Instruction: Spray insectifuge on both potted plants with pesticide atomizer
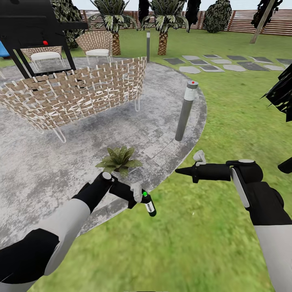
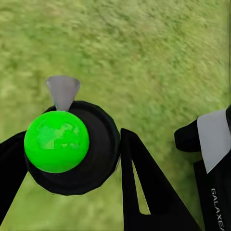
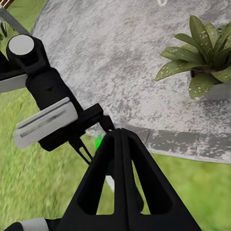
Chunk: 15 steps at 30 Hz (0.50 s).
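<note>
The pesticide atomizer [image 1: 149, 206] is a small dark bottle with a white label and a green dot on top, hanging tilted over the grass at the patio's edge. My left gripper [image 1: 141, 198] is shut on it. In the left wrist view the atomizer [image 2: 72, 149] sits between the black fingers [image 2: 144, 192], its grey nozzle pointing at the lawn. One potted plant [image 1: 119, 159] stands on the paving just beyond that gripper, and the plant [image 3: 202, 62] is also in the right wrist view. My right gripper [image 1: 181, 171] is shut and empty, pointing left over the grass, with its fingertips [image 3: 120, 139] pressed together.
The round grey patio [image 1: 40, 162] holds a wicker sofa [image 1: 81, 91] and a black stand [image 1: 36, 28]. A grey bollard lamp [image 1: 184, 111] rises at the patio's right edge. Stepping stones [image 1: 219, 63], palms [image 1: 162, 24] and a fence lie behind. Dark foliage [image 1: 282, 93] intrudes at right.
</note>
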### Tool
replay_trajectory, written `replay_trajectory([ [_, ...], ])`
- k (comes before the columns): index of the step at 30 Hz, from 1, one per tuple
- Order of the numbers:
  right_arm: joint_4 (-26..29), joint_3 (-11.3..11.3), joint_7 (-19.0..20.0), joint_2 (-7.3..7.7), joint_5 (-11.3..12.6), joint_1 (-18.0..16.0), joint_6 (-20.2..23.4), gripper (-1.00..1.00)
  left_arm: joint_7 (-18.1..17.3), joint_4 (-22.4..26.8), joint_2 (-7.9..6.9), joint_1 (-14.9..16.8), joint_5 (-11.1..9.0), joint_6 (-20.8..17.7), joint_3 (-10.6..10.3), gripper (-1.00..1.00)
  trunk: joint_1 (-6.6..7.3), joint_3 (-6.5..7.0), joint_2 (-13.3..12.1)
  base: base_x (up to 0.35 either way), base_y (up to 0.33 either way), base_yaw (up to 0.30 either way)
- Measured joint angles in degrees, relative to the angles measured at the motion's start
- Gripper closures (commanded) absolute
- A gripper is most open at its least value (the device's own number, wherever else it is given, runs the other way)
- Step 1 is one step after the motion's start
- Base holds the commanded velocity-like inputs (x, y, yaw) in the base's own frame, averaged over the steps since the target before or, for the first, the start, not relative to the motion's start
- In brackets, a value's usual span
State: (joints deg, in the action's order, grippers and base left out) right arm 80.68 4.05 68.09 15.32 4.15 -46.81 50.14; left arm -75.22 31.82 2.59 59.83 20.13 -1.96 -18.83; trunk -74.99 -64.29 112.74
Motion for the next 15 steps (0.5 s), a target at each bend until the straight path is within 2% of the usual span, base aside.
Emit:
replay_trajectory([
  [4,-0.06,0.03,0.0,-0.06,0.0,0.0,0.0,1.0,0.02,0.06,0.42,0.13,-0.01,-0.16,-0.03,1.0,0.0,0.0,0.0,0.0,0.0,0.0],
  [9,-0.1,0.17,0.0,-0.08,0.0,0.0,0.0,1.0,0.07,0.1,2.31,0.69,0.02,-0.23,-0.1,1.0,0.0,0.0,0.0,0.0,0.0,0.0],
  [15,-0.17,0.17,0.0,-0.08,0.07,0.0,-0.03,1.0,0.1,0.14,2.49,2.14,0.03,-0.26,-0.11,1.0,0.0,0.0,0.0,0.0,0.0,0.0],
])
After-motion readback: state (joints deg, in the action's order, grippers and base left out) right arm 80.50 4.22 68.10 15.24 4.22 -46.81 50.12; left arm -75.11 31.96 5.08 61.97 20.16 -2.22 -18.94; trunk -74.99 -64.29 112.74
